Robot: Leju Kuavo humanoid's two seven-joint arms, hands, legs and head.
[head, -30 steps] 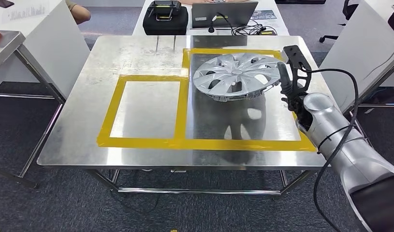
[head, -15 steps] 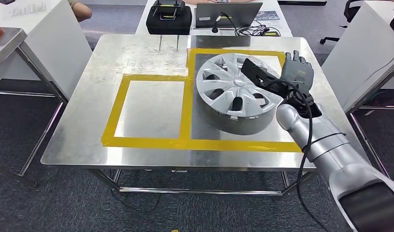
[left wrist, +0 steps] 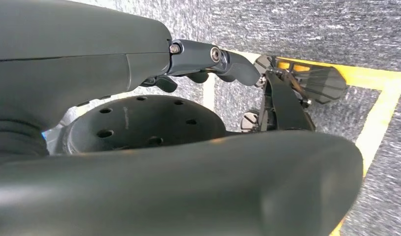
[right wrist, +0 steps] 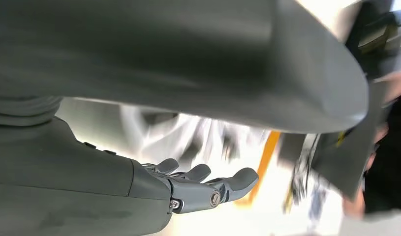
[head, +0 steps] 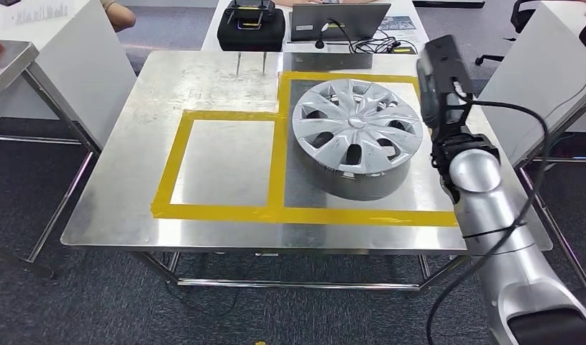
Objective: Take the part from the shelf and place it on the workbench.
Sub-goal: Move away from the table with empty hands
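The part is a silver hubcap (head: pixel 358 126). It lies face up on the steel workbench (head: pixel 124 187), inside the larger, right-hand rectangle of yellow tape (head: pixel 362 215). My right hand (head: pixel 442 83) is raised just beyond the hubcap's right rim, apart from it, its back and a black wrist box toward the camera. In the blurred right wrist view the right hand (right wrist: pixel 203 184) has its fingers spread with nothing in them. In the left wrist view my left hand (left wrist: pixel 208 56) hangs over grey floor, fingers loosely extended and empty.
A smaller taped rectangle (head: pixel 221 162) lies to the hubcap's left. Behind the bench are a black case (head: pixel 250 29) and a laptop (head: pixel 340 21) with cables. White tables flank the bench at left (head: pixel 60 65) and right (head: pixel 541 72). A person's elbow (head: pixel 121 18) shows at the far left.
A second ago my right hand held the hubcap tilted by its right rim. The hubcap now lies flat in the taped rectangle, and the hand has let go and lifted to the right.
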